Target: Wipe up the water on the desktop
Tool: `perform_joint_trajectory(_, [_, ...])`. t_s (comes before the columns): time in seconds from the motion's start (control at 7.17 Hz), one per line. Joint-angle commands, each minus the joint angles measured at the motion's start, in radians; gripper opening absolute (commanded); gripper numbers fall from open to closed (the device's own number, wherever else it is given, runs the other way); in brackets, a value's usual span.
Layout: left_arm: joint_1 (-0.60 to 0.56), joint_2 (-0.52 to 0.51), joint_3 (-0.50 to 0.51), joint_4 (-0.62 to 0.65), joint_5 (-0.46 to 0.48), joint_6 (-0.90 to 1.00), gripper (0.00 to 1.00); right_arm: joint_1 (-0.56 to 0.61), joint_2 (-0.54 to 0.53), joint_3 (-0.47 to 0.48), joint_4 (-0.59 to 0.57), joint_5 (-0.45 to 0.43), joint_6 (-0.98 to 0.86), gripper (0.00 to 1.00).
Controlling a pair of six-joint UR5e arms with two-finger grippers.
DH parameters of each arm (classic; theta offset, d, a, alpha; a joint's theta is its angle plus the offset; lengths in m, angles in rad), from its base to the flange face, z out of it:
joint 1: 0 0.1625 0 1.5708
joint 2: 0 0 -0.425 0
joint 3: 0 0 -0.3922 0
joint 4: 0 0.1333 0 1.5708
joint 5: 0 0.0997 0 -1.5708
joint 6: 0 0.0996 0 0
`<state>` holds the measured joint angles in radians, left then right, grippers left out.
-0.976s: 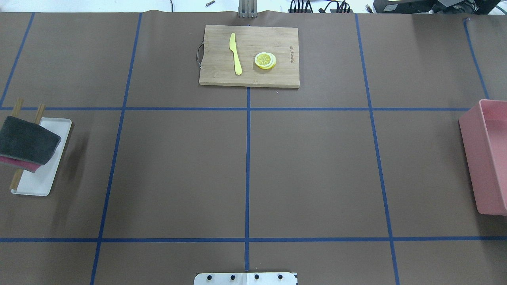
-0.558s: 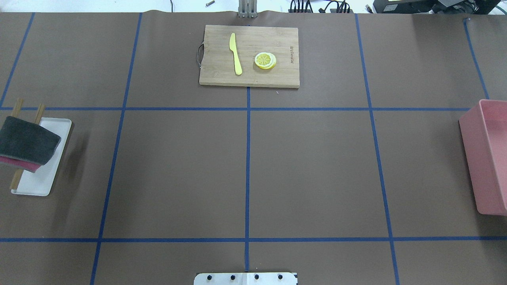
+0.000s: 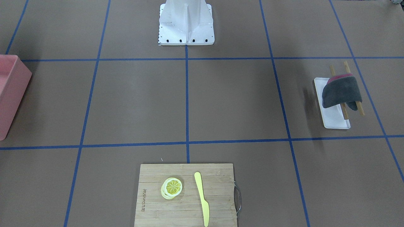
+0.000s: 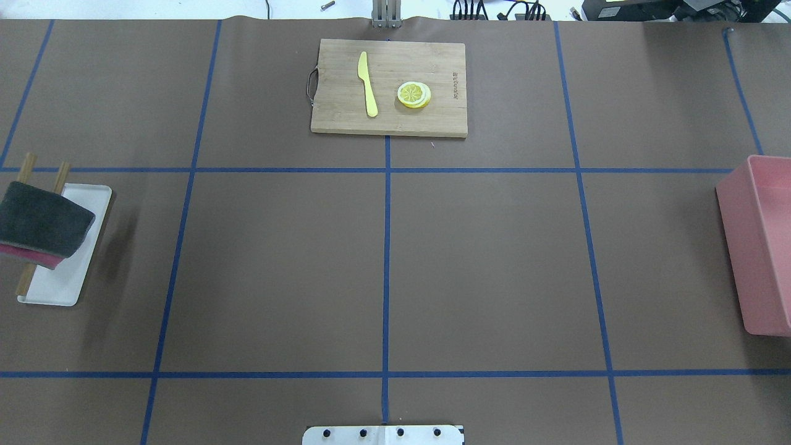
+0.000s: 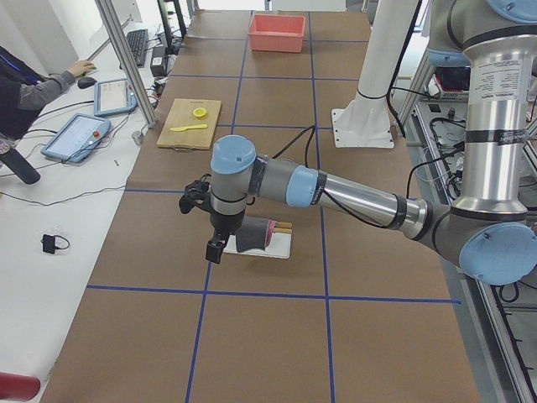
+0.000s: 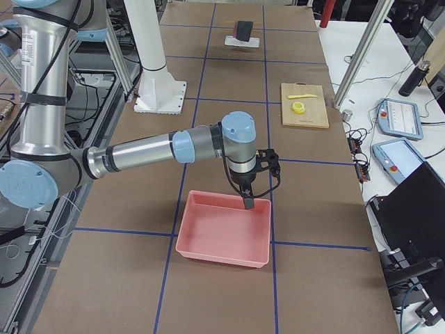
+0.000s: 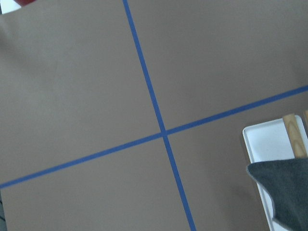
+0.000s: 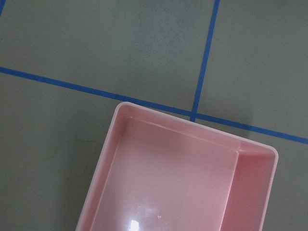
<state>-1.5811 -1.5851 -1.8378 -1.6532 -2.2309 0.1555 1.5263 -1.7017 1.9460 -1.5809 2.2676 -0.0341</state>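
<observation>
The desktop point(image 4: 482, 266) is a matte brown surface with blue tape lines; I see no water on it. A dark grey cloth point(image 4: 40, 225) with a pink underside hangs over two wooden sticks point(image 4: 62, 170) on a white tray point(image 4: 62, 290) at the left end. The cloth also shows in the left wrist view point(image 7: 288, 187). My left gripper point(image 5: 214, 248) shows only in the exterior left view, just beside the cloth point(image 5: 250, 238); I cannot tell its state. My right gripper point(image 6: 247, 202) shows only in the exterior right view, over the pink bin's far rim; I cannot tell its state.
A pink bin point(image 4: 763, 247) stands at the right end and looks empty in the right wrist view point(image 8: 115, 144). A bamboo cutting board point(image 4: 346, 117) at the far middle holds a yellow knife point(image 4: 368, 83) and lemon slices point(image 4: 414, 94). The robot base point(image 3: 186, 22) stands at the near edge.
</observation>
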Motion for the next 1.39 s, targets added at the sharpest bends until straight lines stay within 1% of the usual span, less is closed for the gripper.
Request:
perform_joint_trajectory(0.0, [0.001,-0.013,0.052,-0.138,-0.004,0.0,0.99,0.0,-0.013,-0.001,0.03,0.0,-0.001,1.0])
perform_joint_trajectory(0.28, [0.016,-0.015,0.049,-0.173,-0.006,-0.01,0.99,-0.002,0.0,0.01,0.041,0.001,0.038,1.0])
perform_joint_trajectory(0.42, [0.111,-0.021,0.045,-0.181,-0.007,-0.112,0.99,-0.002,0.0,0.01,0.039,0.007,0.045,1.0])
perform_joint_trajectory(0.56, [0.166,-0.013,0.04,-0.207,-0.045,-0.24,0.99,-0.002,-0.001,0.008,0.039,0.018,0.045,1.0])
perform_joint_trajectory(0.7, [0.2,0.028,0.041,-0.276,-0.105,-0.307,0.99,-0.002,-0.006,0.008,0.039,0.018,0.045,1.0])
perform_joint_trajectory(0.84, [0.24,0.081,0.041,-0.371,-0.165,-0.439,0.99,-0.002,-0.007,0.008,0.039,0.02,0.045,1.0])
perform_joint_trajectory(0.98, [0.298,0.12,0.051,-0.466,-0.183,-0.549,0.98,-0.002,-0.01,0.008,0.039,0.018,0.043,1.0])
perform_joint_trajectory(1.12, [0.347,0.141,0.069,-0.541,-0.179,-0.591,0.98,-0.002,-0.01,0.005,0.039,0.018,0.043,1.0])
perform_joint_trajectory(1.25, [0.363,0.143,0.11,-0.6,-0.177,-0.611,0.98,-0.002,-0.012,0.004,0.039,0.018,0.043,1.0])
